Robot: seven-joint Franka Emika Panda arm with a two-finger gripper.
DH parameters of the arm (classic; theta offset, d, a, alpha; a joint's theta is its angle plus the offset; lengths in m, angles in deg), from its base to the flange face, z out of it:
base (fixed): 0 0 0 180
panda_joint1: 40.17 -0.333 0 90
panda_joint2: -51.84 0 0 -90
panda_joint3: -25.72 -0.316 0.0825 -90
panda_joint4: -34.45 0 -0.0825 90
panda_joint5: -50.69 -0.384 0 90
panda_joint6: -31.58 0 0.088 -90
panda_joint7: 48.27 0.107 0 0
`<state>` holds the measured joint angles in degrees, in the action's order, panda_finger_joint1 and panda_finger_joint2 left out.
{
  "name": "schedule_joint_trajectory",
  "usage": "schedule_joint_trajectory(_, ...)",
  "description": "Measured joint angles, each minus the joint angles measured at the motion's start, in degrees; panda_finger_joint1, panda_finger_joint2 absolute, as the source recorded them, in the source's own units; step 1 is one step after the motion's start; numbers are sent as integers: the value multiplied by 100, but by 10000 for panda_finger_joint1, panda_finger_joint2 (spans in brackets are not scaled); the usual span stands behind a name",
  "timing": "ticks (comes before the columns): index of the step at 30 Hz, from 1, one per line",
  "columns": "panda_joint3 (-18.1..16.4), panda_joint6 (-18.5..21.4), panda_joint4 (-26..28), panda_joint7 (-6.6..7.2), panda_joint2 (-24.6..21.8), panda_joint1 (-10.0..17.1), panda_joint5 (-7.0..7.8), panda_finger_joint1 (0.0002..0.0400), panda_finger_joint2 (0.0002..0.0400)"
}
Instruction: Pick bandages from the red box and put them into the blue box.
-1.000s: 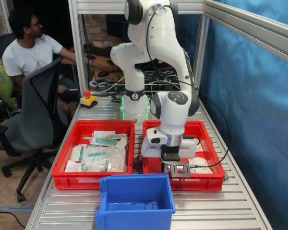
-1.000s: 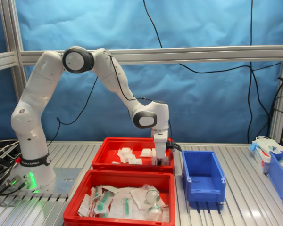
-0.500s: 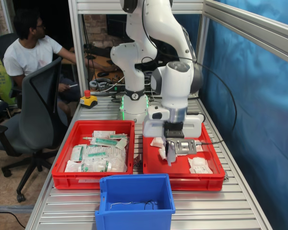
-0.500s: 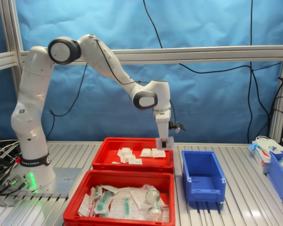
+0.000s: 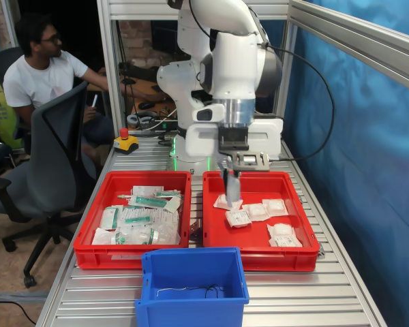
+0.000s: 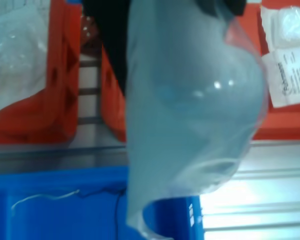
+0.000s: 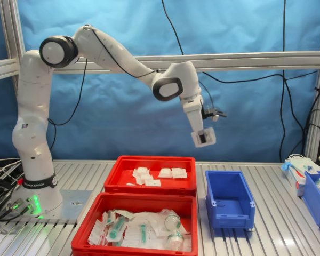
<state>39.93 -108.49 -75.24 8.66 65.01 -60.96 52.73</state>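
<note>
The gripper (image 7: 204,137) is held high in the air, above the gap between the red box (image 7: 149,186) and the blue box (image 7: 228,205) in the second exterior view, and it is closed on a single bandage (image 5: 232,185). In the first exterior view the held packet hangs edge-on from the fingers over the far half of the red box (image 5: 259,251); in the wrist view it fills most of the frame as a pale, translucent puffed packet (image 6: 190,115).

More bandages are left on the floor of the red box. In the first exterior view a cluster (image 5: 249,212) is seen near the tray's centre, and two more (image 5: 283,235) lie toward 4 o'clock of that cluster, close to the tray's right wall. In the second exterior view the same packets (image 7: 156,174) are spread in a loose row along the middle of the tray.

The blue box (image 5: 192,286) stands just in front of the two red trays in the first exterior view, at about 7 o'clock from the red box — a thin dark thread or wire is seen on its floor, and no packets.

The twin red tray (image 5: 132,216) sits beside the red box, touching or nearly touching it, and is filled with green-printed packets (image 5: 140,216).

A seated person (image 5: 44,75) is seen beyond the table at 10 o'clock in the first exterior view.
</note>
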Motion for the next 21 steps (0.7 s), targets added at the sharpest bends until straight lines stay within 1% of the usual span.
schedule_joint_trajectory(8,339,6,413,0,40,13,0,57,57)
schedule_joint_trajectory(12,551,6,747,0,223,24,0,57,57)
schedule_joint_trajectory(21,770,6,1175,0,713,54,0,57,57)
